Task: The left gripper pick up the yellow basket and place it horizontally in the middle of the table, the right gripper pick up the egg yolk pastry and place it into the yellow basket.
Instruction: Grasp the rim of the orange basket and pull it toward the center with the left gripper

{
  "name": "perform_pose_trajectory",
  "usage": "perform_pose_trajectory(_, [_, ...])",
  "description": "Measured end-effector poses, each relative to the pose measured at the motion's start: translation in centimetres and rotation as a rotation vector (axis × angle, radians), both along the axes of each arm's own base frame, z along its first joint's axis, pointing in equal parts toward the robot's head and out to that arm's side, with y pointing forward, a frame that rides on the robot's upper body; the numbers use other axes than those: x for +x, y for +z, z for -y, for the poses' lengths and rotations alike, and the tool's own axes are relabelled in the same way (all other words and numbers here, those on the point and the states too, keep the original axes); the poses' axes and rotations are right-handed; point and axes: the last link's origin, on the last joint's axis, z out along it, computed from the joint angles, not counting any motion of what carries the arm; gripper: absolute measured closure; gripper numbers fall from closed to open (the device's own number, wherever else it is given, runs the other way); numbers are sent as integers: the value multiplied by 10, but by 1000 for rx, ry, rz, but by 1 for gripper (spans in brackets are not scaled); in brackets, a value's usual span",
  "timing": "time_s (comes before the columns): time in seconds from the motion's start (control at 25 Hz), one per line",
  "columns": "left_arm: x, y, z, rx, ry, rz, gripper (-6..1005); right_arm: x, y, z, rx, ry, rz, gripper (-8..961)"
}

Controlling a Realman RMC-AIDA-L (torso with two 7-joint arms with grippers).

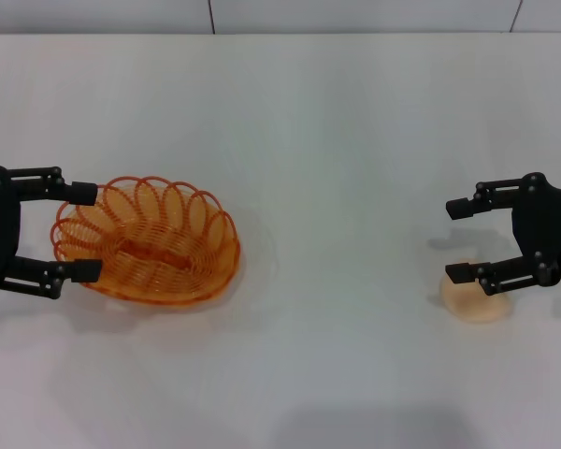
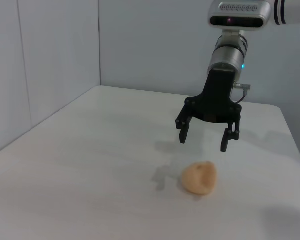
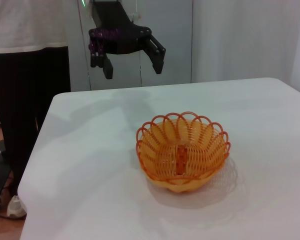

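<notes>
Orange-yellow basket (woven loops)

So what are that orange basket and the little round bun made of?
The oval orange-yellow woven basket looks like glossy translucent plastic strands: light passes through its looped rim, though coated wire is possible. The small pale peach domed pastry looks like matte baked dough or a soft replica; its surface is smooth and dull.

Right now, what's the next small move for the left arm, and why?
Probably lower the left gripper onto the near end of the yellow basket. Its fingers are open and, in the right wrist view, it hangs above the table, clear of the basket. The basket sits left of centre, not yet moved. The right gripper waits open above the egg yolk pastry.
</notes>
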Motion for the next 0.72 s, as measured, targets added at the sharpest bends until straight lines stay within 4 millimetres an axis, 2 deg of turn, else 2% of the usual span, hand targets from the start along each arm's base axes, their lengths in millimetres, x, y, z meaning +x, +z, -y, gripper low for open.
perform_pose_trajectory(0.72, [0,-1,1,-2,3,2,123,0,-1,0,1,5,-3,190])
